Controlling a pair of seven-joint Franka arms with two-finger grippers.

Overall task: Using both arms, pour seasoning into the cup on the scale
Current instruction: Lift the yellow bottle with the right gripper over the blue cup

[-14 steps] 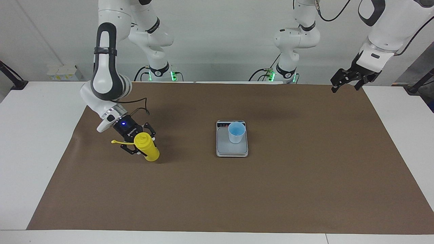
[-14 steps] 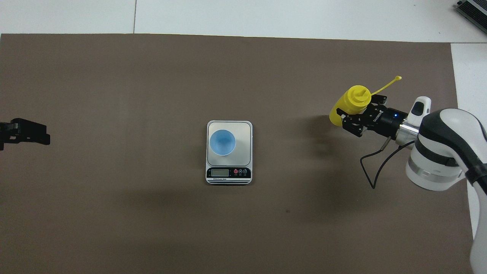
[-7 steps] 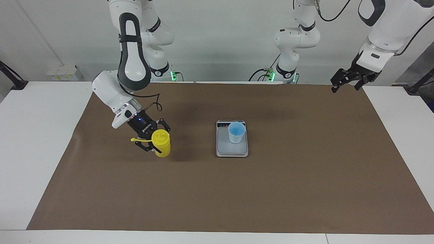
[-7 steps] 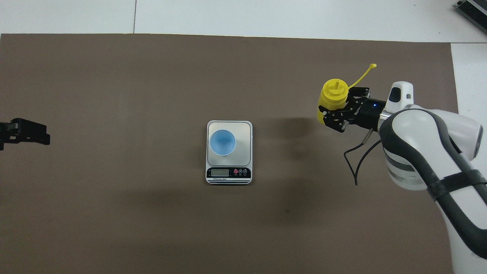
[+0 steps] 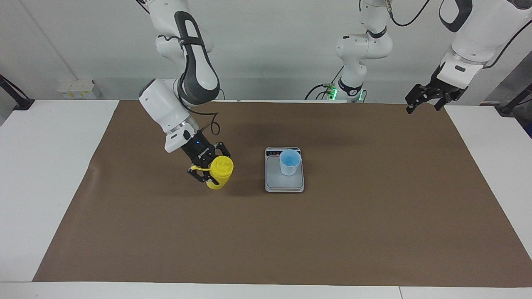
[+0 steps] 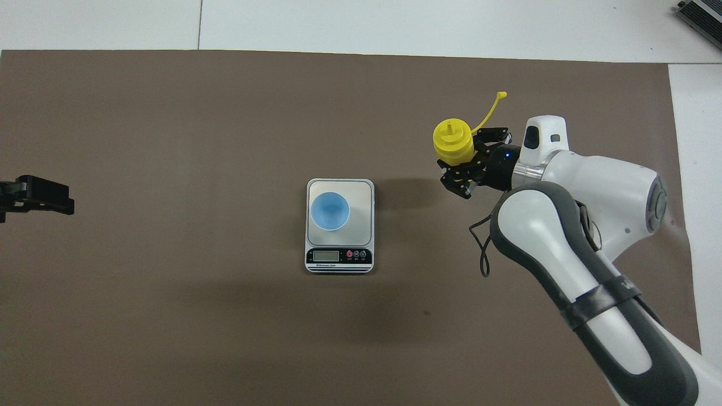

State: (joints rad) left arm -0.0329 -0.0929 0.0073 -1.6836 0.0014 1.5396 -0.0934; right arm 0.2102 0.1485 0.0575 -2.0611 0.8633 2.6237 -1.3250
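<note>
Facing view shows my right gripper [image 5: 209, 171] clamped on the yellow seasoning bottle [image 5: 220, 172], carried over the brown mat much closer to the scale [image 5: 284, 185] than a second ago, so pouring nears. The blue cup [image 5: 289, 162] sits on its plate. My left gripper [image 5: 424, 99] waits open, raised over the table's edge.

Bright, even overhead light; soft shadows on the mat [image 5: 291, 232]; sharp focus.

brown mat [image 5: 332, 232] on white table [image 5: 41, 166] – small white box [image 5: 75, 89] nr wall
</note>
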